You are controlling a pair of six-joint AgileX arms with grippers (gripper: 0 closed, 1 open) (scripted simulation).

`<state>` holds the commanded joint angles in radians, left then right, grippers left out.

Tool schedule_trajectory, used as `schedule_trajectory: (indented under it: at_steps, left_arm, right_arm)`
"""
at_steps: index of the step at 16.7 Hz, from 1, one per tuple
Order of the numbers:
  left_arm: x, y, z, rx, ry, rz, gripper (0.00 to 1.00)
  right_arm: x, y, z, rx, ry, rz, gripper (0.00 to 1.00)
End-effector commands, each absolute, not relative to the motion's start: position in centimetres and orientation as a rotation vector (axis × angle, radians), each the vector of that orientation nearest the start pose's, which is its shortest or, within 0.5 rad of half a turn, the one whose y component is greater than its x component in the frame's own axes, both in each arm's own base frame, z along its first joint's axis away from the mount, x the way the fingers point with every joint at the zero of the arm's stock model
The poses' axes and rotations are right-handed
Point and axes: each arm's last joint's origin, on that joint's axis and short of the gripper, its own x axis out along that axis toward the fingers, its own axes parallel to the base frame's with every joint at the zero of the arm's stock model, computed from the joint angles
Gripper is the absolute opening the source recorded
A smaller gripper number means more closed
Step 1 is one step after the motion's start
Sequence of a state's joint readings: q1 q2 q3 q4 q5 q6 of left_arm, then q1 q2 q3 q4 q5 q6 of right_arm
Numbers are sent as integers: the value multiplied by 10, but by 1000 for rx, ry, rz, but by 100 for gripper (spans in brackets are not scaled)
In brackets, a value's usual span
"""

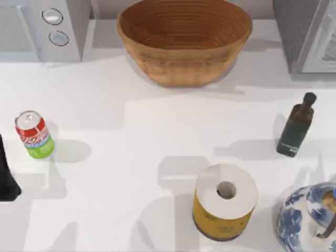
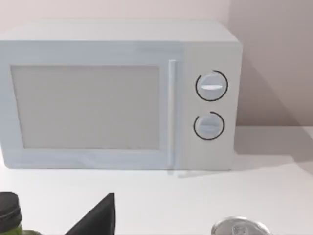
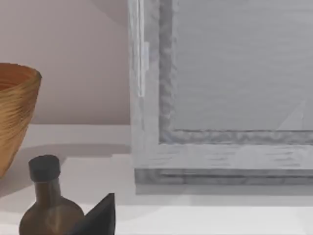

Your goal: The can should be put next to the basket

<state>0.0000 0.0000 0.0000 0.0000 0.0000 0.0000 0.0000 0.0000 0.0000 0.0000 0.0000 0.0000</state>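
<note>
Red-and-green can [image 1: 34, 134] upright at table's left edge, well apart from basket [image 1: 184, 39] at rear centre; left gripper [image 1: 6, 176] just beside can, finger state indeterminate; approach level, grasp mid-body.

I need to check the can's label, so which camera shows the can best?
The top view: the can stands whole at the table's left, red and green label visible. The left wrist view catches just its silver top.
</note>
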Motion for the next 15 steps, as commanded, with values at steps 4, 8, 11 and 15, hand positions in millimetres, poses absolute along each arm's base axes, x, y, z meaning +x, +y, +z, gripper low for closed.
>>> schedule_trajectory:
  at_steps: [4, 8, 11, 15]
  left_arm:
    - [106, -2, 163, 20, 28, -4, 100]
    - [112, -3, 182, 124, 188, -34, 100]
    - [125, -6, 205, 236, 368, -85, 100]
    - [162, -10, 238, 391, 648, -194, 100]
  right_arm:
    - [106, -1, 160, 0, 0, 0, 100]
    - [106, -1, 160, 0, 0, 0, 100]
    - [106, -1, 160, 0, 0, 0, 100]
    - [106, -1, 160, 0, 0, 0, 100]
